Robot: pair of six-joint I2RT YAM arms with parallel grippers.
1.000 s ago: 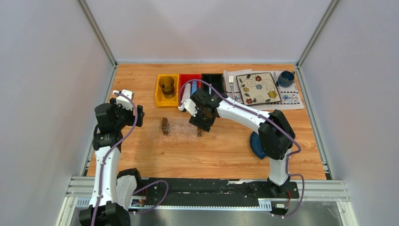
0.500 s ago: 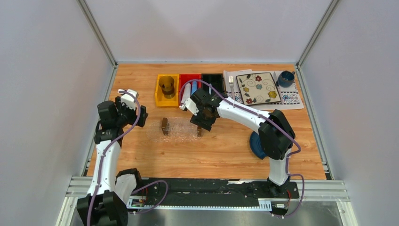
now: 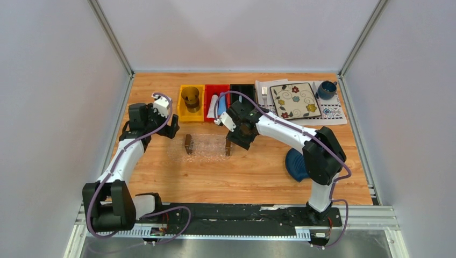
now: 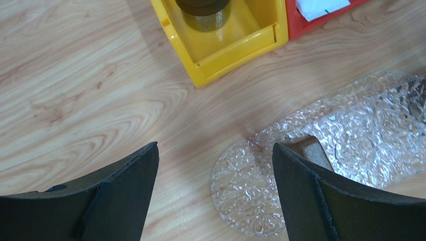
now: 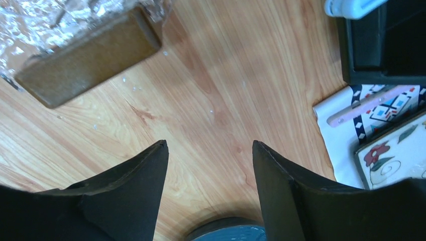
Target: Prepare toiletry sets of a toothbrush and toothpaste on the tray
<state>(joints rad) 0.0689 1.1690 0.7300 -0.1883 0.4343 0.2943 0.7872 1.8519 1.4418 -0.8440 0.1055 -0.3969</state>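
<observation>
- Closest to me, on the right, a dark blue dish (image 3: 290, 166) lies on the tabletop (image 3: 253, 174), partly tucked behind the right arm's elbow.
- In the middle of the tabletop lies the tray (image 3: 207, 150), clear and pebbled. Its long side runs left to right, with the left block (image 3: 189, 144) and the right block (image 3: 228, 149), both dark brown, standing at its short ends.
- The left end effector (image 4: 215, 150) hangs over the tray's left end. Its fingers are spread wide with nothing between them, and its wrist view shows the tray's rounded end under the gap.
- The right end effector (image 5: 209, 145) hovers over bare wood just right of the right block, fingers apart and gripping nothing.
- Behind the tray stands a row of bins. The yellow bin (image 3: 180, 107) holds a dark jar (image 3: 190, 98), and to its right come the red bin (image 3: 218, 87) and the black bin (image 3: 244, 88).
- The toothpaste is in the red bin, a white-grey tube (image 3: 213, 101) and a bright blue tube (image 3: 221, 105) side by side.
- In the right wrist view a pale white-and-blue end (image 5: 351, 6) pokes over the black bin's corner. I cannot tell what it is.
- Far right, a patterned placemat (image 3: 333, 114) carries a floral plate (image 3: 294, 100), with a fork (image 3: 264, 98) just left of it and a blue cup (image 3: 326, 89) at the back corner.
</observation>
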